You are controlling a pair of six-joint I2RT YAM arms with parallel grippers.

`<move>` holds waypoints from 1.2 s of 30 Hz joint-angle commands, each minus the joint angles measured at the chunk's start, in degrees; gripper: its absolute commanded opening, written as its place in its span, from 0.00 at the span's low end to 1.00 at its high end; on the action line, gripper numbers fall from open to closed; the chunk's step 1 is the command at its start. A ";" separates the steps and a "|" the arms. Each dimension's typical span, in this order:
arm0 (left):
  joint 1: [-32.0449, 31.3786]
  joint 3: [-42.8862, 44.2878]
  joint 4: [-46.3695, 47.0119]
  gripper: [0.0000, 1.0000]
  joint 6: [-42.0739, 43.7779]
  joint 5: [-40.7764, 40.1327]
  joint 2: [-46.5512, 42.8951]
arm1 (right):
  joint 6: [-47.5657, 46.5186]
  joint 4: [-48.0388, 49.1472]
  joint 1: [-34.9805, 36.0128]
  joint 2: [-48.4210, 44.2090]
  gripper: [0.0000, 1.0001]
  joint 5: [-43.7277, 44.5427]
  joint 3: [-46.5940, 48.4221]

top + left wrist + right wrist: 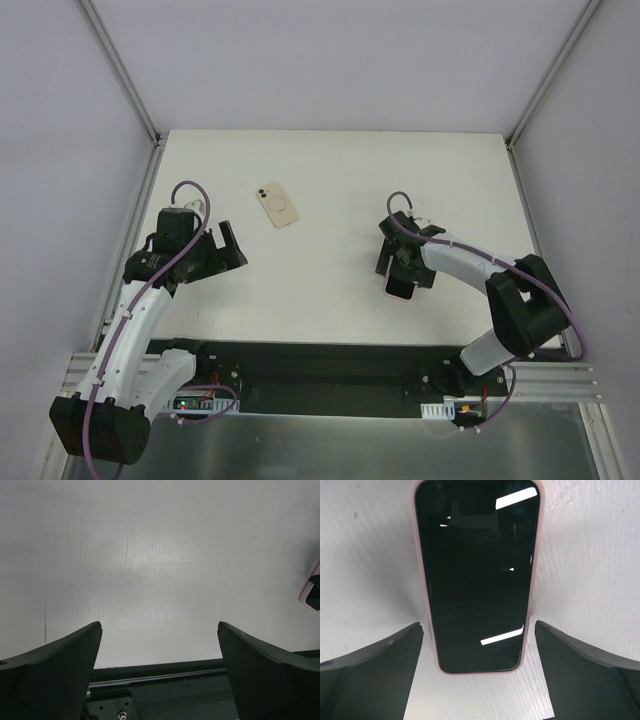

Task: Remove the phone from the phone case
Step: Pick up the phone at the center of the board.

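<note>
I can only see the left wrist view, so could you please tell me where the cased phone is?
Observer: The phone lies screen up in its pink case, directly below the right end effector.
Operator: Thank you. Is that end effector gripping it?
Observer: No. In the right wrist view both fingers stand open and clear of the case, with bare table showing on each side.
Operator: Is anything else lying on the table?
Observer: Yes. A beige phone-shaped item lies back up further out on the table, beyond the left end effector.
</note>
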 commanded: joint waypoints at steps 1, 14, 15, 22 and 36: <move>0.44 1.45 -0.84 0.99 1.00 0.92 -0.85 | 0.13 2.13 -0.47 1.09 0.96 -2.79 -0.69; 0.43 1.71 -1.02 0.99 0.30 2.32 -0.41 | 0.48 6.52 -1.53 2.24 0.75 -4.02 -5.08; 0.44 1.89 -0.93 0.99 0.21 2.68 -0.23 | 0.40 6.26 -1.53 1.89 0.68 -3.59 -5.26; 0.26 0.49 3.28 0.99 -4.17 12.25 2.14 | -1.10 4.24 -1.44 -1.10 0.29 -1.91 -4.56; -13.62 1.45 21.03 0.99 -14.89 20.42 20.32 | -4.09 3.36 6.90 -8.04 0.17 -4.19 -1.22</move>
